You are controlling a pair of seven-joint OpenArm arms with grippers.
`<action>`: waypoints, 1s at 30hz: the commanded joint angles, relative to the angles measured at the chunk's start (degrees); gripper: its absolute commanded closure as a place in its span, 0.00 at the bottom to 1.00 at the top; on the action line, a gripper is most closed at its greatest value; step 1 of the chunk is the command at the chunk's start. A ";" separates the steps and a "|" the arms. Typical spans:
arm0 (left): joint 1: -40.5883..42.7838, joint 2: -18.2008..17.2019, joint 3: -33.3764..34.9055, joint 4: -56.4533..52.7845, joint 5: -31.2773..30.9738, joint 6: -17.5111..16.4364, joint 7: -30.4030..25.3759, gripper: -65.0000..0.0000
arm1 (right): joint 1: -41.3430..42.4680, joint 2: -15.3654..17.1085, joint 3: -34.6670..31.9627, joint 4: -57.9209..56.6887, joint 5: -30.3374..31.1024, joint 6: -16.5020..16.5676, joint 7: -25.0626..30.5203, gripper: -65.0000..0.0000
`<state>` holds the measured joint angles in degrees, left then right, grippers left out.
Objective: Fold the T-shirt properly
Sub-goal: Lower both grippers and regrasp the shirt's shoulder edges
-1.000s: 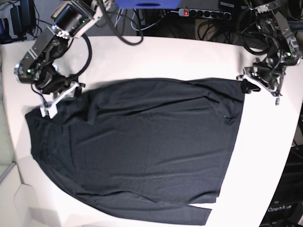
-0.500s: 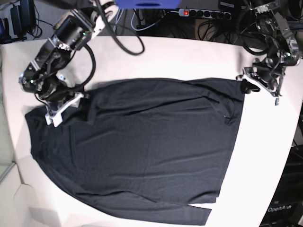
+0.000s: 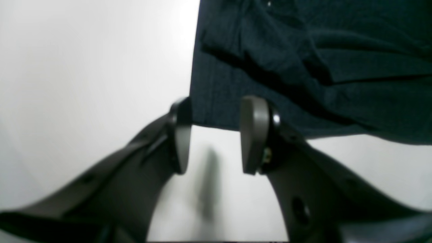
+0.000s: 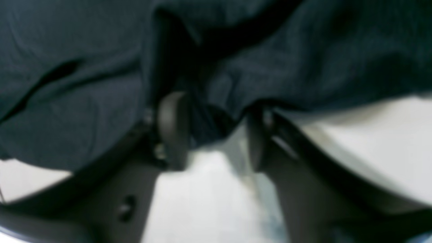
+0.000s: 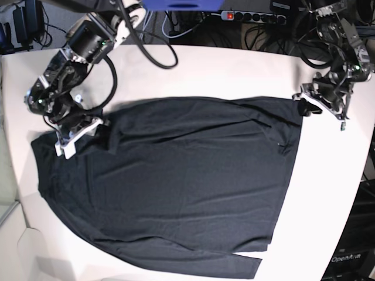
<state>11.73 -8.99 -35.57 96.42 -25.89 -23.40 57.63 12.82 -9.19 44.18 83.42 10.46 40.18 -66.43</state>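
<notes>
The black T-shirt (image 5: 176, 181) lies spread flat on the white table (image 5: 234, 70), filling most of the base view. My right gripper (image 5: 79, 130) is at its upper left corner. In the right wrist view a bunched fold of the T-shirt (image 4: 84, 84) sits between the spread fingers of the right gripper (image 4: 216, 114), with a strip of table still showing beside one finger. My left gripper (image 5: 306, 105) is at the upper right corner. The left gripper (image 3: 216, 111) stands open, its tips at the edge of the T-shirt (image 3: 303, 67), touching nothing.
Loose cables (image 5: 158, 35) lie beyond the table's right edge. The table's curved right edge (image 5: 351, 193) runs close to the shirt's right side. Bare table shows above the shirt.
My right arm has shifted a little down and right onto the shirt's corner, and its jaws have narrowed around a fold. The left arm and the shirt's body have not moved.
</notes>
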 commanded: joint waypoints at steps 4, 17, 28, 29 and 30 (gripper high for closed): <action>-1.22 -0.37 -0.08 0.50 -0.62 -0.12 -1.05 0.64 | 2.35 0.19 -0.36 -4.78 0.75 -0.18 2.04 0.89; -0.87 -1.51 6.25 2.00 5.54 -0.21 -4.83 0.64 | 2.35 0.19 -0.71 -7.50 0.49 -0.18 3.09 1.00; 3.79 4.38 12.67 6.83 25.14 -0.21 -15.03 0.63 | 2.08 0.62 -0.71 -7.68 0.49 -0.18 3.36 1.00; 3.79 4.91 11.26 6.92 25.05 -0.29 -15.03 0.63 | 2.08 0.62 -0.71 -7.68 0.49 -0.18 3.36 1.00; 3.79 5.52 9.86 7.09 25.05 -0.29 -15.03 0.63 | 2.08 0.62 -0.71 -7.68 0.49 -0.18 3.36 1.00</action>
<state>15.66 -3.07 -25.54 102.30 -0.62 -23.81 43.46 14.41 -8.73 43.59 75.33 12.47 40.03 -62.30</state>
